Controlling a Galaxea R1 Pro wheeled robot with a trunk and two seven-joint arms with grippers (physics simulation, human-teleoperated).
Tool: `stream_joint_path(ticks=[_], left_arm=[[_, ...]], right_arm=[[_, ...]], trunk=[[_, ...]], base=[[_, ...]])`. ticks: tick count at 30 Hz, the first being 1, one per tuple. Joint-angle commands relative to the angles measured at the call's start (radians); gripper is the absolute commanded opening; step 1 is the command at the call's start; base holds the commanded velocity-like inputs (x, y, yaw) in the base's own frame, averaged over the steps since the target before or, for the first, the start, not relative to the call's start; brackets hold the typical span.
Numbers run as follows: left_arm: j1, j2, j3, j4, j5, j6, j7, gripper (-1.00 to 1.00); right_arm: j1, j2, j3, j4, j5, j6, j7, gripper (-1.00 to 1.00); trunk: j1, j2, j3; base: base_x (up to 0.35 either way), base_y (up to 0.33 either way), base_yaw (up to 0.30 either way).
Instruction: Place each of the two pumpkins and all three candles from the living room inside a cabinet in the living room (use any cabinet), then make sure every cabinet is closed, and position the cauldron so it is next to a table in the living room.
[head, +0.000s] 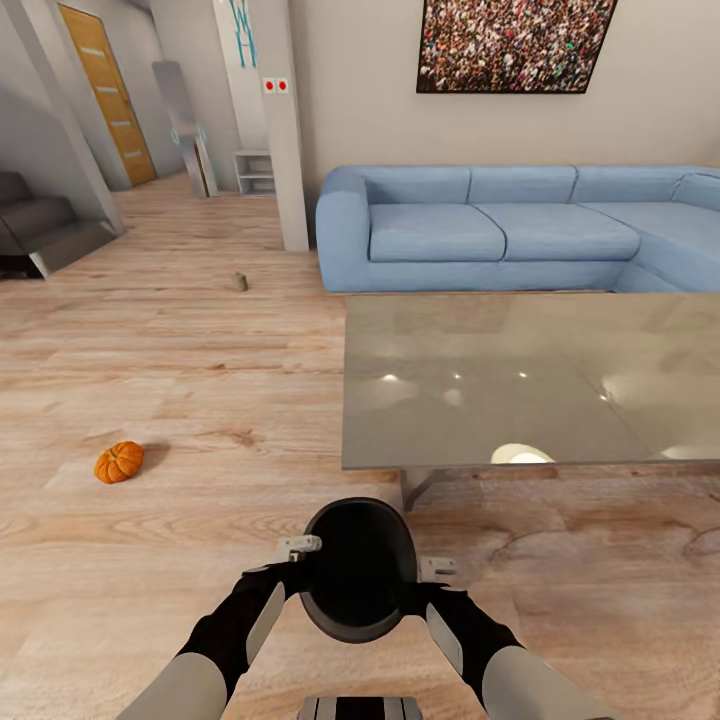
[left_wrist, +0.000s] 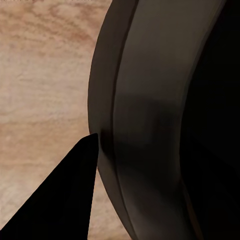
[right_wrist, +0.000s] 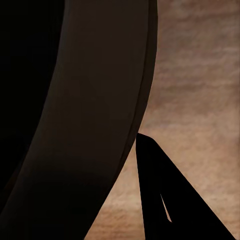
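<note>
1. Two grippers, left gripper (head: 297, 549) and right gripper (head: 438, 570), pinch the cauldron (head: 358, 570) rim at nine and three o'clock.
2. We hold it evenly beside the table (head: 530, 380) at one o'clock; a pumpkin (head: 119, 462) lies at ten o'clock.

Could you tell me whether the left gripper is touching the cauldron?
Touching. In the left wrist view, the dark fingertip meets the cauldron at its outer wall with no gap; the head view shows the left gripper at the rim.

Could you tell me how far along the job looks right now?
In hand: both grippers hold the cauldron by its rim, near the grey table. Left: one pumpkin lies on the floor, and a small candle-like object lies farther off. Nothing looks stored.
</note>
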Motion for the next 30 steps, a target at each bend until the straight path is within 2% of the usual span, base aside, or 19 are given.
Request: stream_joint_path(ticks=[1, 30], left_arm=[[0.000, 0.000, -0.008, 0.013, 0.038, 0.004, -0.011, -1.00], [0.000, 0.000, -0.008, 0.013, 0.038, 0.004, -0.010, -1.00]], right_arm=[[0.002, 0.002, 0.022, -0.005, -0.020, -0.010, -0.005, -1.00], [0.002, 0.002, 0.022, -0.005, -0.020, -0.010, -0.007, -1.00]], trunk=[[0.013, 0.000, -0.001], [0.013, 0.000, -0.001]], base=[[0.000, 0.000, 0.000], [0.000, 0.000, 0.000]])
